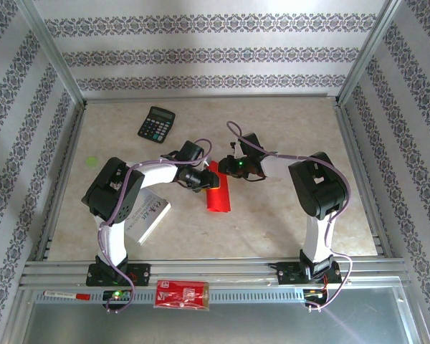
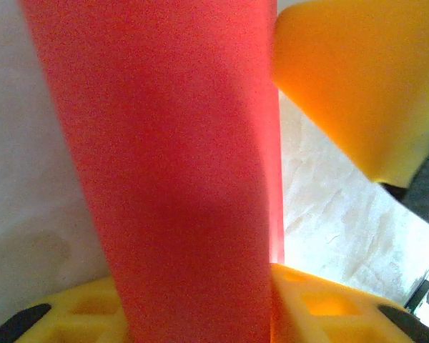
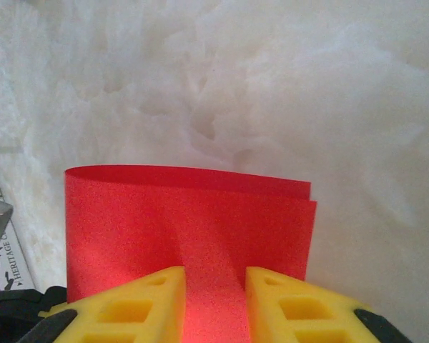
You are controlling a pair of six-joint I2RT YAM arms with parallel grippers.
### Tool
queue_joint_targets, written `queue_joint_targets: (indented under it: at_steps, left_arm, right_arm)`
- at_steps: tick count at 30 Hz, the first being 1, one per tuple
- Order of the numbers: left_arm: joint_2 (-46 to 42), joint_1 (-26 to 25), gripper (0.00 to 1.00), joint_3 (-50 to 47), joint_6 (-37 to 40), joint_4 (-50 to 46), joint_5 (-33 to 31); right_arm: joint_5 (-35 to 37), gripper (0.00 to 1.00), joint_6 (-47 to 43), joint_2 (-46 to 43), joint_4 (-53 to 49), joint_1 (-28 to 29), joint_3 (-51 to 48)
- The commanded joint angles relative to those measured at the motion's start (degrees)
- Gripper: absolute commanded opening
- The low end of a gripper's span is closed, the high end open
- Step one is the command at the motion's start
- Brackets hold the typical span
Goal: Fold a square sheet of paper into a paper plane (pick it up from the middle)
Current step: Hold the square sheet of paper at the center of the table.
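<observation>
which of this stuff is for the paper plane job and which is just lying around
For the job: red paper, already folded.
Lying about: calculator, white booklet, red packet.

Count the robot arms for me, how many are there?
2. The left arm stands at the near left, the right arm at the near right; both reach in to the folded red paper in the middle. None seems hidden.
</observation>
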Motion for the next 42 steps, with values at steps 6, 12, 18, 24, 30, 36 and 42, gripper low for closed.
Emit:
queue_joint_targets:
  at_steps: [6,12,18,24,30,36,42]
  left_arm:
    - [0.29,-0.18,0.36,-0.91,-1.03,-4.82,-5.28]
    - [1.29,-0.45,0.36,-0.08,-1.04,-6.25,-5.69]
    - [3.43,-0.88,0.38,3.5,0.29,-12.6,-8.11]
    - [4.8,-1.51,0.39,5.55,0.87,-15.94,-9.83]
    - [7.41,-2.27,0.39,9.49,2.41,-19.73,-9.95]
    - [10.26,-2.99,0.36,16.58,8.83,-26.65,-8.36]
    - [12.6,-5.68,0.32,24.31,18.24,-34.18,-2.83]
  right_arm:
    - [-1.55,0.33,-0.74,-6.33,-0.36,-3.13,-2.01]
    - [-0.35,0.35,-2.31,-10.91,-2.22,-5.97,-6.62]
    - [0.96,0.35,-3.9,-14.43,-4.02,-8.21,-10.83]
    - [1.03,0.35,-4.28,-15.92,-4.72,-9.13,-12.83]
    - [0.81,0.35,-4.21,-17.1,-5.24,-9.24,-13.76]
    - [1.46,0.34,-5.08,-20.12,-6.99,-10.07,-15.06]
    - [2.58,0.34,-6.21,-23.5,-9.46,-12.05,-16.65]
